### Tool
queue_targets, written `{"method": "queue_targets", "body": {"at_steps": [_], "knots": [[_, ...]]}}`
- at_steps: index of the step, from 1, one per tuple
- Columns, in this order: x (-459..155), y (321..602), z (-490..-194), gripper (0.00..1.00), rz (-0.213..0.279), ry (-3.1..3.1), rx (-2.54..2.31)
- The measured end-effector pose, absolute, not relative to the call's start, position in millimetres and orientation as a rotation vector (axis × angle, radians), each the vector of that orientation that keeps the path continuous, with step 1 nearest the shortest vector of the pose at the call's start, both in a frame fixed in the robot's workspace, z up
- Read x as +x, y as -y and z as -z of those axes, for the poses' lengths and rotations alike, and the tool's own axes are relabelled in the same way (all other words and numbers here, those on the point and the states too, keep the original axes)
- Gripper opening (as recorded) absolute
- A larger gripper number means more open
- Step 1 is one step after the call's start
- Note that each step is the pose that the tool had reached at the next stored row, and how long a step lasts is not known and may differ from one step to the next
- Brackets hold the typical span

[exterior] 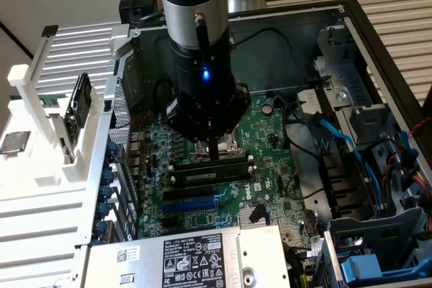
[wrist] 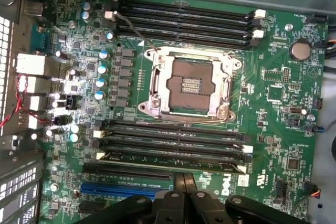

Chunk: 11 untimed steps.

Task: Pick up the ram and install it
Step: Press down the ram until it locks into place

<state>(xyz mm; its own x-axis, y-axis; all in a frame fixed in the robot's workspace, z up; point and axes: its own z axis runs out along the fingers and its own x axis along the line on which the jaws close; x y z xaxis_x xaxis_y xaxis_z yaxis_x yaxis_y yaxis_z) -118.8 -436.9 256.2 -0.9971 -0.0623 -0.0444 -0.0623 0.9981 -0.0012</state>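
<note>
Your gripper (exterior: 214, 155) hangs over the motherboard (exterior: 270, 129) inside the open computer case (exterior: 378, 45), its fingers (wrist: 184, 187) pressed together with nothing between them. The ram (exterior: 210, 175) lies directly under the fingertips, in the memory slots (wrist: 170, 140) on the near side of the CPU socket (wrist: 188, 86). Its long axis runs across the board, parallel to the blue expansion slot (exterior: 196, 202) just beside it, so the fingers meet it near the middle of its length. In the wrist view the stick (wrist: 173, 157) seems to sit in the slot nearest the fingers, though you can't tell for certain whether it is fully seated.
</note>
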Motion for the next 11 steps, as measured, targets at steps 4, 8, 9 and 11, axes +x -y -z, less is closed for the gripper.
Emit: {"method": "queue_targets", "body": {"at_steps": [4, 8, 9, 11], "knots": [[-118.8, 436.9, -256.2, 0.11, 0.002, -3.097, 0.042], [-118.8, 436.9, -256.2, 0.11, 0.003, -3.096, 0.070], [-118.8, 436.9, -256.2, 0.11, 0.003, -3.096, 0.070], [-118.8, 436.9, -256.2, 0.11, 0.003, -3.096, 0.070]]}}
